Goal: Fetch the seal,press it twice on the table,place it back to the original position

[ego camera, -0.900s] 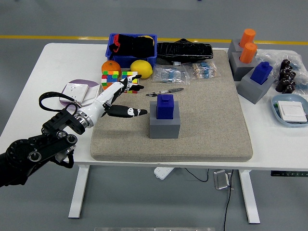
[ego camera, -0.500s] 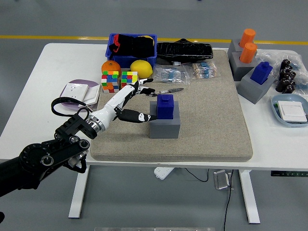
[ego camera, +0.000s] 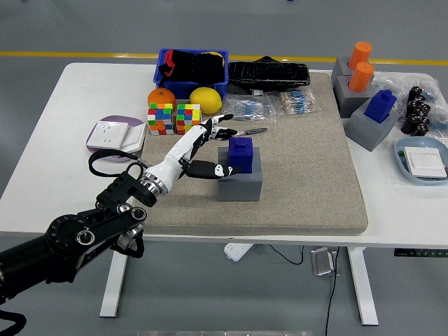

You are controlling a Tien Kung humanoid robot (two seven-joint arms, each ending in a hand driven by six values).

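A blue seal (ego camera: pixel 241 155) stands upright on a grey block (ego camera: pixel 239 182) in the middle of the beige mat (ego camera: pixel 308 175). My left hand (ego camera: pixel 218 149) reaches in from the lower left, fingers spread open just left of the seal. Its thumb tip lies by the block's top left edge and the upper fingers point toward the seal's top. Nothing is held. My right arm is out of sight.
Two colour cubes (ego camera: pixel 173 117), an orange (ego camera: pixel 160 96), a lemon (ego camera: pixel 206 99) and a blue bin (ego camera: pixel 192 70) sit behind the hand. A pen (ego camera: pixel 246 131) lies just beyond the seal. More grey blocks with a blue seal (ego camera: pixel 379 107) and orange seals (ego camera: pixel 360 67) stand at the right.
My left arm has moved right and forward over the mat, bringing the open hand from just left of the grey block to right beside the seal.
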